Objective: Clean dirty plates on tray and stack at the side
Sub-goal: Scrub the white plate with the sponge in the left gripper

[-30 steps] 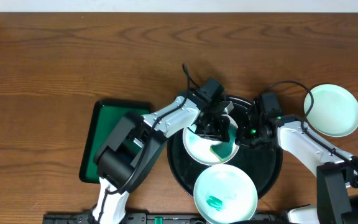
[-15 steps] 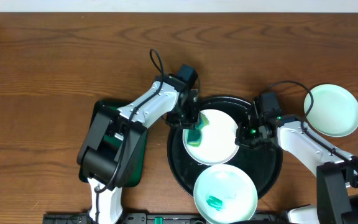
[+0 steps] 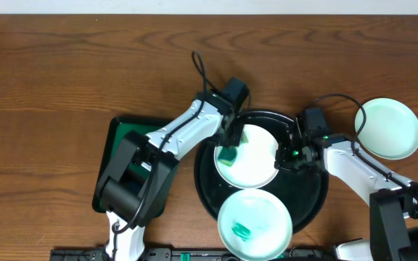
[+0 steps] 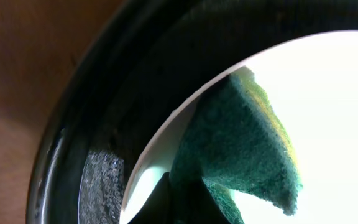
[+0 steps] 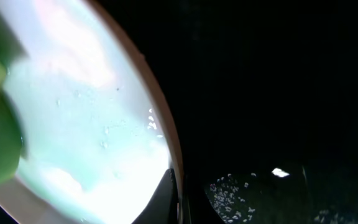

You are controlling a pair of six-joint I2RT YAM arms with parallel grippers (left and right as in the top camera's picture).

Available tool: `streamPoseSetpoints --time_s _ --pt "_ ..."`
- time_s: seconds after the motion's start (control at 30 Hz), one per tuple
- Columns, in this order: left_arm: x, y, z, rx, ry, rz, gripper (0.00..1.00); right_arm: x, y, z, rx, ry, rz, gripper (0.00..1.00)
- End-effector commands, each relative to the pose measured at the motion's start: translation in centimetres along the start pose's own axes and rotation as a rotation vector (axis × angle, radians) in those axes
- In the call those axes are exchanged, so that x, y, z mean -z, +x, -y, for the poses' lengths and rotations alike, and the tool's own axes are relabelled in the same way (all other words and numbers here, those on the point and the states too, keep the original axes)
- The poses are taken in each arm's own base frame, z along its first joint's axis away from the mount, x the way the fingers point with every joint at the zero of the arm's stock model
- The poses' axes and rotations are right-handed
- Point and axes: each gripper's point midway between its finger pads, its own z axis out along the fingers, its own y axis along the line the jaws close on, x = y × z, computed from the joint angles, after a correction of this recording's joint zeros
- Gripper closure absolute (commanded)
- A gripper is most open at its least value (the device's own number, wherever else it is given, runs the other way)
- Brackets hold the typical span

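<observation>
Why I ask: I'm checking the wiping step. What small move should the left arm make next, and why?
Probably sweep the green scouring sponge rightward across the small round white plate: the left end effector presses it at the plate's left edge, while the right end effector pinches the opposite rim on the round black tray.

A brown wood-grain tabletop (image 3: pixel 64 80) fills nearly the whole overhead view, its grain running from 9 o'clock to 3 o'clock. Along the 12 o'clock edge lies a narrow pale strip (image 3: pixel 209 6); whether it is wall or floor cannot be told. At 6 o'clock a dark rail (image 3: pixel 78 255) borders the wood. The light is even and soft, with faint shadows.
</observation>
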Motion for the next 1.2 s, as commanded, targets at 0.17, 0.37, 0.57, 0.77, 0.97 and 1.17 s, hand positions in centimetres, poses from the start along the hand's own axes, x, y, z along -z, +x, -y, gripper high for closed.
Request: streamPoseSetpoints --time_s 0.17,0.37,0.57,0.77,0.97,1.17 --pt "2.6 -3.1 -2.8 -0.032 -0.24 0.159 0.93 -0.6 0.1 1.7 0.005 0.076 0.008 0.99" --pt "2.7 -2.8 -1.7 -0.071 -0.258 0.168 0.93 -0.6 0.0 1.7 0.007 0.075 0.011 0.99" --pt "1.8 -2.1 3.4 -0.145 -0.049 0.141 0.93 -0.6 0.0 1.7 0.007 0.074 0.011 0.99" --pt "1.9 -2.3 8.2 -0.195 0.142 0.165 0.93 -0.6 0.0 1.7 0.007 0.074 0.01 0.99" --pt "2.1 -2.6 9.1 -0.204 0.181 0.183 0.93 -0.6 0.0 1.7 0.007 0.075 0.009 0.99" --pt "1.6 -1.9 5.3 -0.125 0.054 0.127 0.93 -0.6 0.0 1.7 0.007 0.075 0.009 0.99"
